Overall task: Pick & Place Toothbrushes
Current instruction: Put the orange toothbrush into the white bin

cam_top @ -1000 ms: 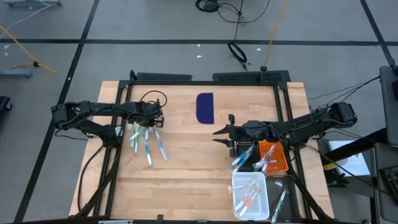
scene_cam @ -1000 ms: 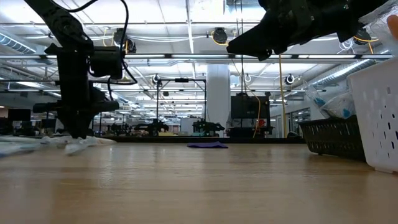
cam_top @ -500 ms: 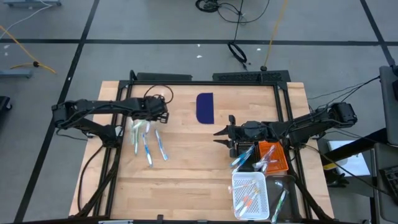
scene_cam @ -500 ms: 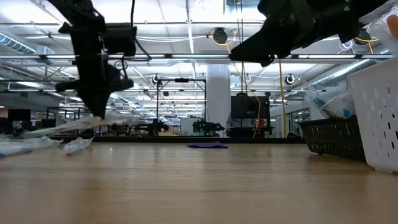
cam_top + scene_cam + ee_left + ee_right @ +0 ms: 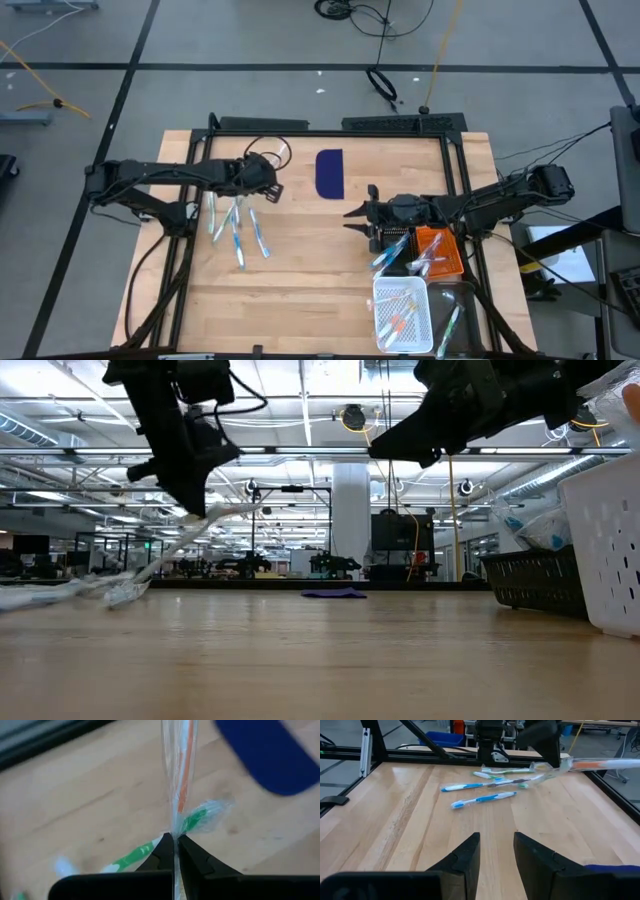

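My left gripper (image 5: 264,180) is over the table's left half, raised above a small pile of light blue and white toothbrushes (image 5: 236,226) lying flat on the wood; it is shut on a clear-wrapped orange toothbrush (image 5: 184,775). A green wrapped toothbrush (image 5: 196,819) crosses right at the fingertips. In the low view a wrapped brush (image 5: 180,545) slants from the gripper down to the pile. My right gripper (image 5: 496,851) is open and waits at the table's right, beside an orange bin (image 5: 441,252). My left gripper pinches the clear wrapper of the orange toothbrush (image 5: 176,831) between its two fingertips, the brush running on ahead of the fingers, lifted clear (image 5: 597,765). The green brush sits at the same pinch; whether it is caught too I cannot tell. A wrapped end trails at the pile (image 5: 128,588).
A dark blue flat rectangle (image 5: 330,172) lies near the far edge, right of my left gripper. A white perforated basket (image 5: 403,310) with several toothbrushes stands at the near right, in front of the orange bin. Bare wood lies between the two arms.
My left gripper has risen from the pile and moved toward the table's right and slightly toward the far edge, staying shut. The wrapped toothbrush has come up with it; its held end is lifted while the trailing end stays down by the pile.
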